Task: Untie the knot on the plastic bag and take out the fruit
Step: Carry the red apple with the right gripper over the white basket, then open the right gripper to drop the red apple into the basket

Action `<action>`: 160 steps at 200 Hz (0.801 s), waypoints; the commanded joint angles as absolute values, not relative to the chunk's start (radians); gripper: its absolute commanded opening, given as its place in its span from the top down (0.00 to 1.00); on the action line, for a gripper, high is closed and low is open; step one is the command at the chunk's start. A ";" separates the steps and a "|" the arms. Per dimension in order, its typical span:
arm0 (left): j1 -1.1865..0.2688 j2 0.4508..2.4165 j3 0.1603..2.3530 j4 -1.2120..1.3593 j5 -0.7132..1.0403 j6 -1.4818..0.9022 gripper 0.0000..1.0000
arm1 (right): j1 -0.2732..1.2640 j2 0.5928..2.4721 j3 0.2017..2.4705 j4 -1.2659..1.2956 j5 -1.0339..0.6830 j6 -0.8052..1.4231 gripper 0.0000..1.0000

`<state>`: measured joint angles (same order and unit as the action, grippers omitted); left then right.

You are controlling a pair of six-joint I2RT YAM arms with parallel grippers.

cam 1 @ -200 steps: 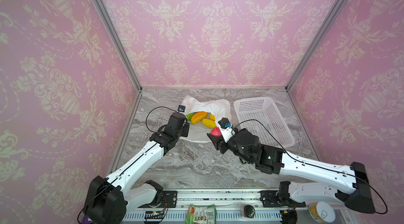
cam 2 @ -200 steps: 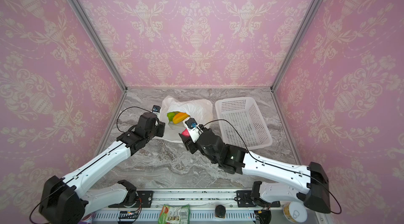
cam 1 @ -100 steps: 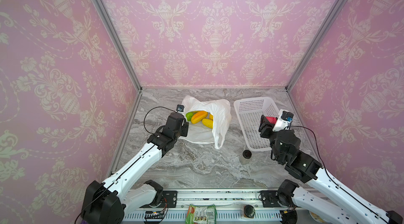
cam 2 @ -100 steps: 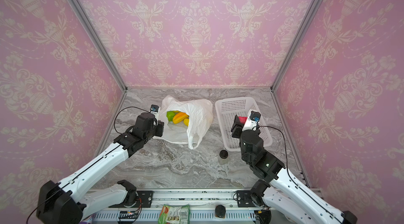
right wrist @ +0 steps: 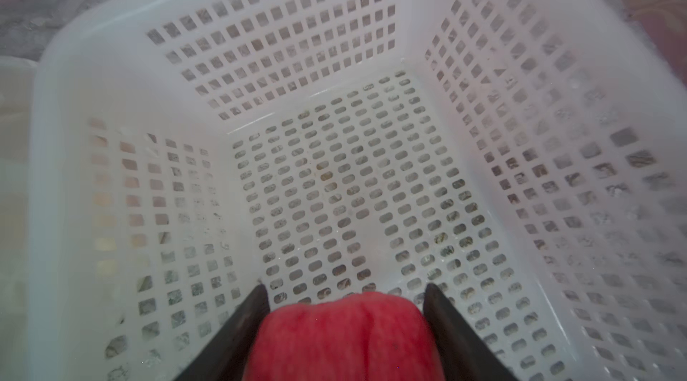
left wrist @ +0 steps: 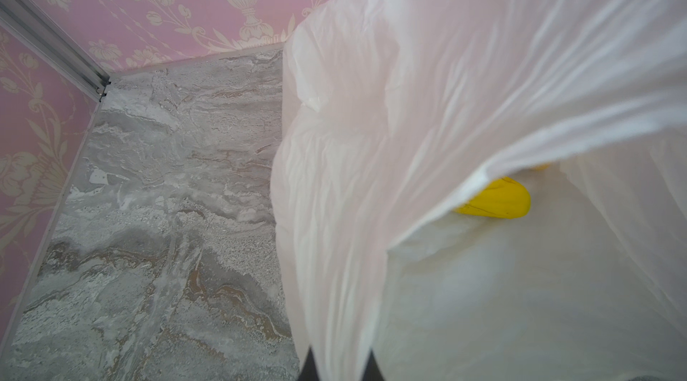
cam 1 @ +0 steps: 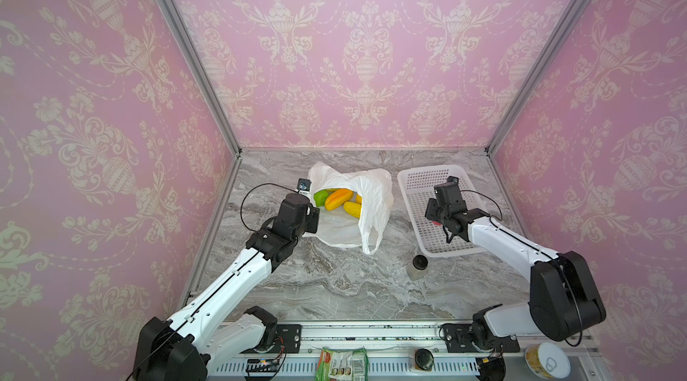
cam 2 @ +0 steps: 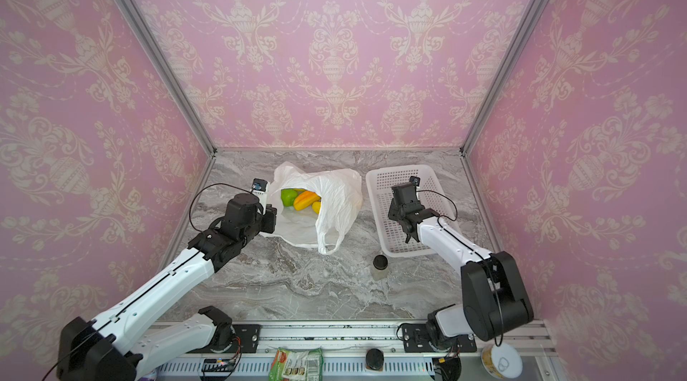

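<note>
1. Right hand (right wrist: 345,291) is closed on a red fruit (right wrist: 345,338), one dark finger against each side of it, over the holed floor of the white basket (right wrist: 282,44). Whether the fruit touches that floor I cannot tell.
2. My left hand (left wrist: 340,364) is pinched shut on a fold of the plastic bag (left wrist: 409,100), at the edge of its mouth.
3. The bag lies on the counter (cam 1: 334,286) between my two hands, beside the basket but apart from it. Its mouth gapes toward my left hand, and one loop handle (cam 1: 370,243) droops onto the counter on the near side.
4. Other fruit sits inside the bag, just beyond my left hand and well apart from my right. Both top views show a green apple (cam 1: 321,197), an orange oblong (cam 1: 338,199) and a yellow fruit (cam 1: 352,209).
5. In the top views my right hand (cam 1: 435,217) dips over the basket's left side with only a speck of red beneath it — the grip itself shows in the right wrist view alone.
6. The left wrist view catches just the yellow fruit (left wrist: 498,200) under the bag's lifted lip; plastic hides the apple and the oblong there.
7. Only the top views show a small black-lidded jar (cam 1: 418,267) — upright on the counter near the basket's near corner.
</note>
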<state>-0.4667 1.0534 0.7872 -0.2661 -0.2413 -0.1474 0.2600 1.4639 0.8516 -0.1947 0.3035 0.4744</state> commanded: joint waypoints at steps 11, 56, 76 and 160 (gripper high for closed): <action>-0.463 1.034 0.775 -0.256 -0.225 -0.156 1.00 | 0.236 1.536 0.889 -0.173 0.264 0.426 0.70; -0.463 1.040 0.775 -0.255 -0.229 -0.156 1.00 | 0.229 1.574 0.888 -0.119 0.242 0.417 0.46; -0.463 1.038 0.772 -0.255 -0.226 -0.158 1.00 | 0.230 1.580 0.888 -0.114 0.235 0.416 0.28; -0.463 1.022 0.766 -0.251 -0.238 -0.161 1.00 | 0.233 1.398 0.725 0.018 0.277 0.427 0.10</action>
<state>-0.4667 1.0515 0.7776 -0.2512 -0.2413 -0.1478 0.2352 1.4876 0.7860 -0.0406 0.2436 0.4198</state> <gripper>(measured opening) 0.046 0.900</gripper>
